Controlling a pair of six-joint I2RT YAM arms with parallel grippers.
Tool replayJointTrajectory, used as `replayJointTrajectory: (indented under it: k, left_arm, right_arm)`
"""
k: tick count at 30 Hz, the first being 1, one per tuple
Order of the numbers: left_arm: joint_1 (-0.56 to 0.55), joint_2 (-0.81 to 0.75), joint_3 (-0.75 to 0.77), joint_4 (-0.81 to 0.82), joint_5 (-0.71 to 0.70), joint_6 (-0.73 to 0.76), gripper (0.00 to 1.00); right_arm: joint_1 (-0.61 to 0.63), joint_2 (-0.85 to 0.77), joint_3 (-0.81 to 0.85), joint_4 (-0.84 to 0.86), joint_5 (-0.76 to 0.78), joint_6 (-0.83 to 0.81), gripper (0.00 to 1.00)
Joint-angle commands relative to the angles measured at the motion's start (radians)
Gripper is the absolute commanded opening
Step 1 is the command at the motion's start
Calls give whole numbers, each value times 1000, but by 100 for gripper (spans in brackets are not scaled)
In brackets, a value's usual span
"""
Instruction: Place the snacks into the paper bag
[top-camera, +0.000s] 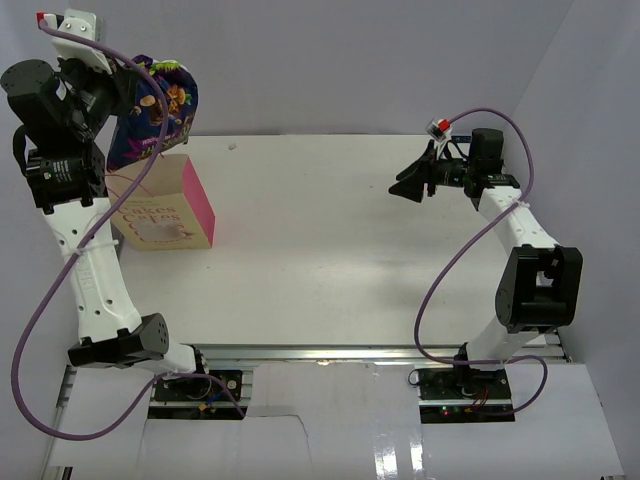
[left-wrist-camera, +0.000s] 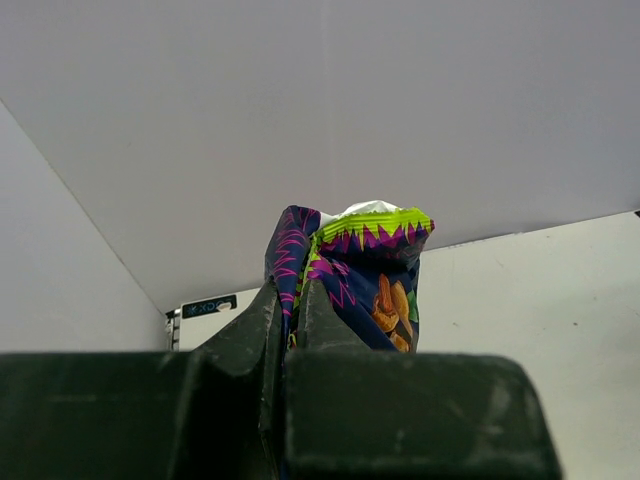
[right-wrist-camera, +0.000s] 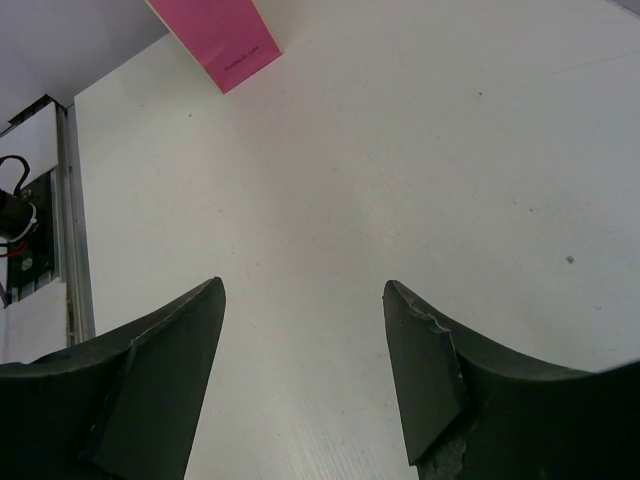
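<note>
White wall (left-wrist-camera: 300, 100) behind crinkly dark-blue snack bag (left-wrist-camera: 365, 270), pink zigzags

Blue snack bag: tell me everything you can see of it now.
The snack bag is crinkly dark blue foil with magenta zigzags, a lime-green band and pictured nuts. The left tool is shut on one edge, holding it off the table, just above the open top of the paper bag. Contact with that bag is unclear.

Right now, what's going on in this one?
The left gripper is shut on the dark blue snack bag, holding it in the air near the paper bag, which stands on the table. The right gripper is open and empty, off to the right. No other snacks are in view.
</note>
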Motion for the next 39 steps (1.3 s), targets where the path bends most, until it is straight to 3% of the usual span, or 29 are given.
replayJointTrajectory:
  k: [1,39]
  left_arm:
    - [12,-91,-6,116,-51,56,0]
    - [36,-137,-90,105,-49,90,0]
  right_arm:
    - [-4,15,50,29,-19,19,71]
    - [-7,24,15,78,-32,31,71]
